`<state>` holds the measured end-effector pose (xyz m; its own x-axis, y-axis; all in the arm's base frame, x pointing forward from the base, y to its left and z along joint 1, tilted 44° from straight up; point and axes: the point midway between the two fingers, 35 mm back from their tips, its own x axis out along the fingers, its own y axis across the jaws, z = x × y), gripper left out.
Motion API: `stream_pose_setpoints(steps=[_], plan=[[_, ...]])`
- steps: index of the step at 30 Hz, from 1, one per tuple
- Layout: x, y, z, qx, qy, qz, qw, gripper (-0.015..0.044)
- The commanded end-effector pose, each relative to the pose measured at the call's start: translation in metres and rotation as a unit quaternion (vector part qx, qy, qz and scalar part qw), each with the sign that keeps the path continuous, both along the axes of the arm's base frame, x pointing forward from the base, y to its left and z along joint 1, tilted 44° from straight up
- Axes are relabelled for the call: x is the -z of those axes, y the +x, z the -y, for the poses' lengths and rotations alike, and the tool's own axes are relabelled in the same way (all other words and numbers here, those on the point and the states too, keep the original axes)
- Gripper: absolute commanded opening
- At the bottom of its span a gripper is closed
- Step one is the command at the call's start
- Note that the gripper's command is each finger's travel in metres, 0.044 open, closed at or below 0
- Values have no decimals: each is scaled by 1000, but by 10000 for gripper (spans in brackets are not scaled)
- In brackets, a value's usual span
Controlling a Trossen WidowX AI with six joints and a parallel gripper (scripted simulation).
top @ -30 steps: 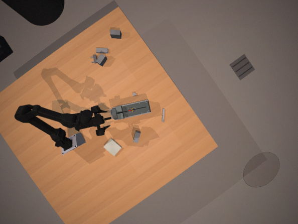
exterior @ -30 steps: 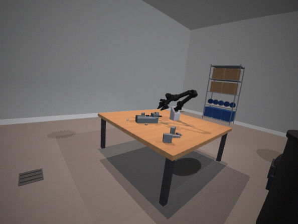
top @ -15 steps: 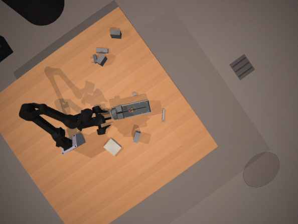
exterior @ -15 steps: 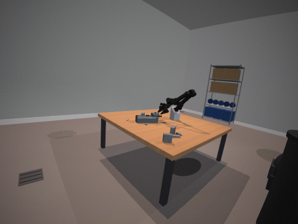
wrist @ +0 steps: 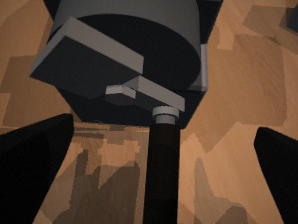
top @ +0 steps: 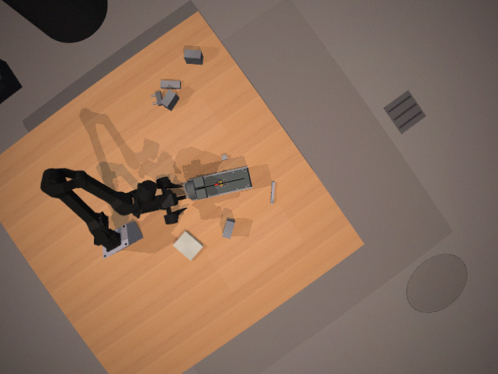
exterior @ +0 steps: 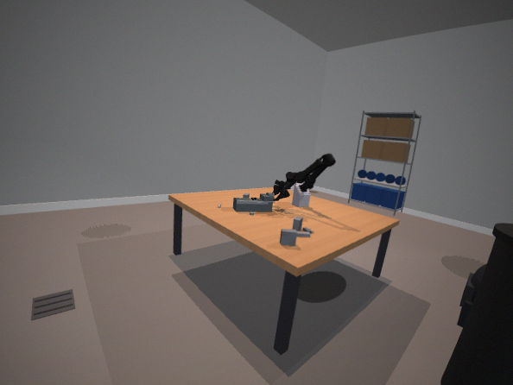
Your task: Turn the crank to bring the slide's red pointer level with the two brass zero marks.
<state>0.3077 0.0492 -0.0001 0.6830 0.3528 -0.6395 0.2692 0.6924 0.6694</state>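
Observation:
The machine (top: 241, 187) (exterior: 252, 206) is a long grey box with a round drum (wrist: 125, 30) at its crank end. Its red pointer (top: 216, 184) sits just on the crank side of the brass zero marks (top: 220, 183), close but not level; both are out of the wrist view. The crank arm (wrist: 161, 94) carries a dark cylindrical handle (wrist: 164, 172), which points toward the wrist camera. My gripper (top: 184, 197) (wrist: 165, 129) is wide open at the crank end. The handle lies between the two spread fingers, with gaps on both sides.
A cream block (top: 188, 246) and a grey block (top: 228, 229) lie to one side of the machine. A small cube (top: 225, 157) is on the other side, and a thin bar (top: 272, 192) lies beyond its far end. Several grey parts stand farther off, including one block (top: 193, 56).

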Motion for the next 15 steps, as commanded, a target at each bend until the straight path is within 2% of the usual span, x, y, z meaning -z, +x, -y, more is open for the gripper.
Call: stream_pose_setpoints(steps=[1,15], plan=[[5,-1,-4,1,1,-2,1000,440],[20,-3,-20,2,2,-1,1000,440]])
